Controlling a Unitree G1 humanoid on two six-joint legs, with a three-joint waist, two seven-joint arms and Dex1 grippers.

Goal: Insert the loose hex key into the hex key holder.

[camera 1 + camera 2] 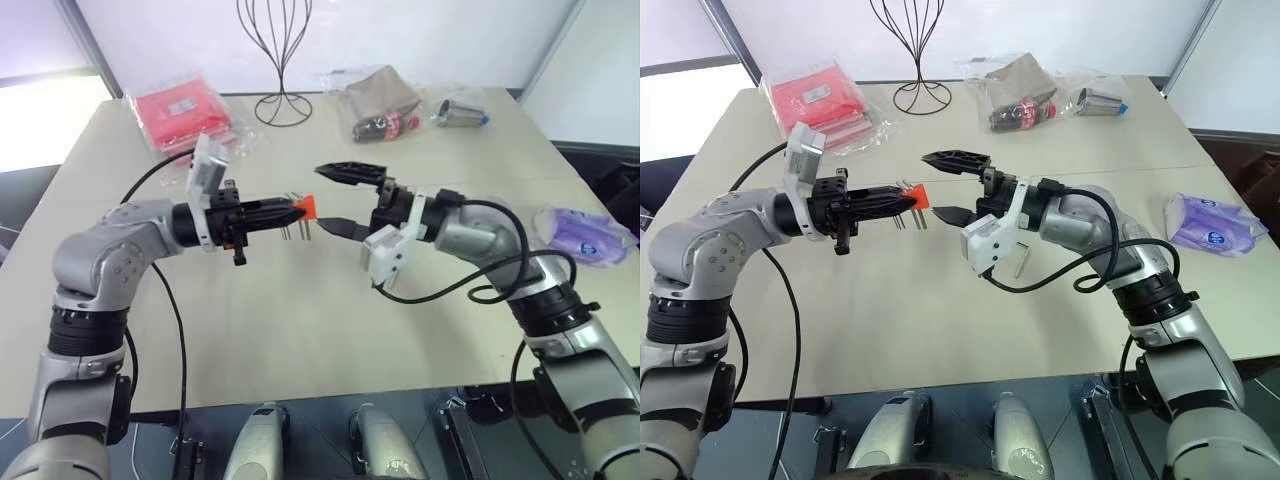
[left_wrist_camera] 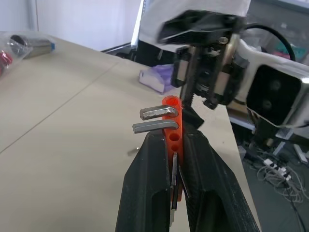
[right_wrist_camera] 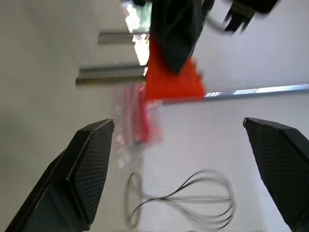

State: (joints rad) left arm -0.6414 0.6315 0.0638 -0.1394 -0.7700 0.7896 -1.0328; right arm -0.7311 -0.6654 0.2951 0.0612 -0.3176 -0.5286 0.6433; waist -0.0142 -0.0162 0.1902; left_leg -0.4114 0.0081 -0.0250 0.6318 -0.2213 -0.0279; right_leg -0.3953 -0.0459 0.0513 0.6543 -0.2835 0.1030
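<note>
holding the hex key holder (image 1: 307, 206) clamped between its two black fingers, the left hand (image 1: 290, 212) keeps the small orange block up above the desk (image 1: 300, 330), level and pointing toward the other arm, apparently so that the holder's open sockets face the side from which a key would be fed in. in the left wrist view the block stands upright between the fingertips, with two short grey keys (image 2: 157, 120) sticking out sideways near its top and at least two empty round holes below them. the right hand (image 1: 338, 200) sits just beside the holder, its fingers spread wide with one above and one below the block's level, and nothing shows between them. a thin dark l-shaped rod lying on the desk under the right forearm seems to be the loose hex key (image 1: 1022, 259); it is apart from both hands, below and behind the open right fingers. judging from this, the key is not yet seated, and the right hand would need to pick it up.
</note>
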